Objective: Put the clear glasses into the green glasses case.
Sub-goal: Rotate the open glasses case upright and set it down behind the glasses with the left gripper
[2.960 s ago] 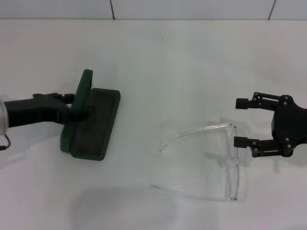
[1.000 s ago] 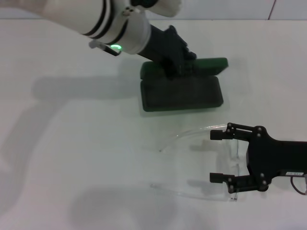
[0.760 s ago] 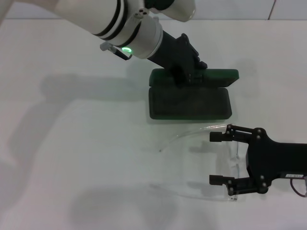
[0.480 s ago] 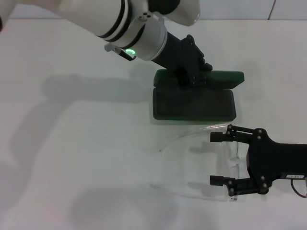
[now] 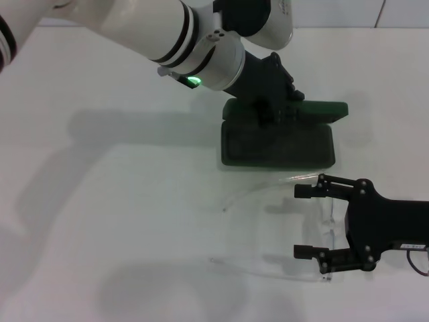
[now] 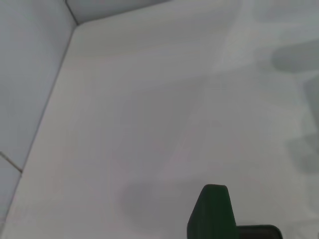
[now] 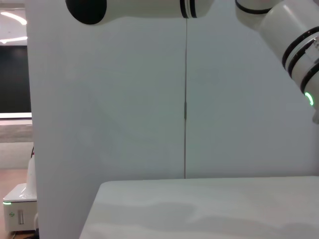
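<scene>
**Right gripper staged above the lens, case parked just behind the glasses**

Right gripper [image 5: 311, 221] hovers well above the table's right side, fingers spread wide, holding nothing. Upper fingertip is above the hinge corner where the far arm meets the lens; lower fingertip is near the near-side corner. Neither tip touches the plastic.

Clear glasses [image 5: 315, 221] lie flat on the white table [image 5: 120, 221], arms unfolded and pointing toward the robot's left, lens end below the gripper's span.

Green glasses case [image 5: 277, 144] is open just beyond the glasses, dark tray facing up, lid [image 5: 315, 111] standing up along the far edge. Left gripper [image 5: 271, 107] is on the lid's rear edge and looks clamped on it, though the fingers are hard to pick out against the dark body. Left wrist view only shows a green corner of the case.

Risks, my read:
- Lens is transparent and curved: a close across it could slip off or flick the glasses away.
- Arms are unfolded, so the glasses look too wide for the tray as they lie. Dropping them in like this likely leaves an arm hanging over the rim.
- Far arm tip is near the case's front wall; dragging could snag it.
- If the left gripper lets go, the lid may fall shut.
</scene>
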`<action>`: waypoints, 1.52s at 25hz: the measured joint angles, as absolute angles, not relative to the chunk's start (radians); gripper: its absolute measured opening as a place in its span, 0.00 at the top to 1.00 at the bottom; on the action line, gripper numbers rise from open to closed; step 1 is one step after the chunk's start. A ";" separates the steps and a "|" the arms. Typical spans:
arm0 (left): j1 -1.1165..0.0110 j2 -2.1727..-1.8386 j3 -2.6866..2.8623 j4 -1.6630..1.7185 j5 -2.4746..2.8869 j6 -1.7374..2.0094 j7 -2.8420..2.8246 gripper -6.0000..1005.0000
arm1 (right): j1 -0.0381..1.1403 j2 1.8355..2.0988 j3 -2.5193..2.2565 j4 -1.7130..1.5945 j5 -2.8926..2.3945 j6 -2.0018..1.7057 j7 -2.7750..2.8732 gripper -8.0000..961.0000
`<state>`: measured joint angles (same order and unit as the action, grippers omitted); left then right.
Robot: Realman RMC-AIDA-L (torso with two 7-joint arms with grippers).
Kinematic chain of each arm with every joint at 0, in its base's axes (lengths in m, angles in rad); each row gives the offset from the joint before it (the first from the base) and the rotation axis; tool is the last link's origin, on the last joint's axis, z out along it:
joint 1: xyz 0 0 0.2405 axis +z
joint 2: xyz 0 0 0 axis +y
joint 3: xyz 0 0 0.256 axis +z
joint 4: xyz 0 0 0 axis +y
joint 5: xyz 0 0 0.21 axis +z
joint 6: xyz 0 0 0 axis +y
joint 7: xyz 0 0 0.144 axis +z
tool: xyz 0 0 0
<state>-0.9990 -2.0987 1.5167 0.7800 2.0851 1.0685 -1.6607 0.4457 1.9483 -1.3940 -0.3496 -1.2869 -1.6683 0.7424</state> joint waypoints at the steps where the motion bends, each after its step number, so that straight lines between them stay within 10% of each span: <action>1: -0.998 -2.099 1.517 0.780 2.082 1.055 -1.666 0.74 | 0.445 1.947 -1.394 -0.350 -1.287 -1.668 0.742 0.12; 7: -0.984 -2.100 1.553 0.786 2.071 0.952 -1.683 0.72 | 0.444 1.937 -1.392 -0.349 -1.286 -1.667 0.750 0.12; 18: -0.706 -2.093 1.542 1.046 1.704 0.948 -1.574 0.29 | 0.454 1.921 -1.391 -0.350 -1.282 -1.658 0.751 0.12; 38: -0.787 -2.103 1.632 0.657 1.628 0.603 -1.510 0.30 | 0.505 1.927 -1.396 -0.350 -1.289 -1.574 0.744 0.12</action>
